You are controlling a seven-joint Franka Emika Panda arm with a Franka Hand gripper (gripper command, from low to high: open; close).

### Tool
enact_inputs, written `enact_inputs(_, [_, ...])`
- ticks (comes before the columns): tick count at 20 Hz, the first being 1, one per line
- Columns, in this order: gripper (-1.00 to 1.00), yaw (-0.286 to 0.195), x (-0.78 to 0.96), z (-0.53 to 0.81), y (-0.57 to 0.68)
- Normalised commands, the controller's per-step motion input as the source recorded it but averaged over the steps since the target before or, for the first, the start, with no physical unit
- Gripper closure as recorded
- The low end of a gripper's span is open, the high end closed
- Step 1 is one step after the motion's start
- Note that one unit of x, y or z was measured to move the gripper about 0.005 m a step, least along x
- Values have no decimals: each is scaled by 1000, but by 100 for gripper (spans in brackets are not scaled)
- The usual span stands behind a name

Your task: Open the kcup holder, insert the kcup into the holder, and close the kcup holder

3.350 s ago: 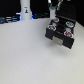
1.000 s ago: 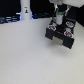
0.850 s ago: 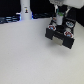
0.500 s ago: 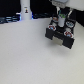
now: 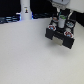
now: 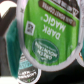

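In the exterior view's upper right, the kcup holder (image 5: 62, 34) lies open on the white table (image 5: 25, 55), pods in its slots. The tool (image 5: 62, 19) above it clamps the kcup (image 6: 49, 34), green lid facing the wrist camera.

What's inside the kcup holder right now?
The kcup holder is open, with a red-lidded pod and other round lids showing. The gripper holds the kcup above it, which covers most slots in the wrist view.
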Motion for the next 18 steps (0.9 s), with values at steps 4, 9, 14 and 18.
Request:
enact_inputs(4, [100,0,107,29,56])
enact_inputs(9, [100,-2,59,211,79])
enact_inputs(14, [100,-4,17,236,78])
enact_inputs(18, [100,-18,0,271,206])
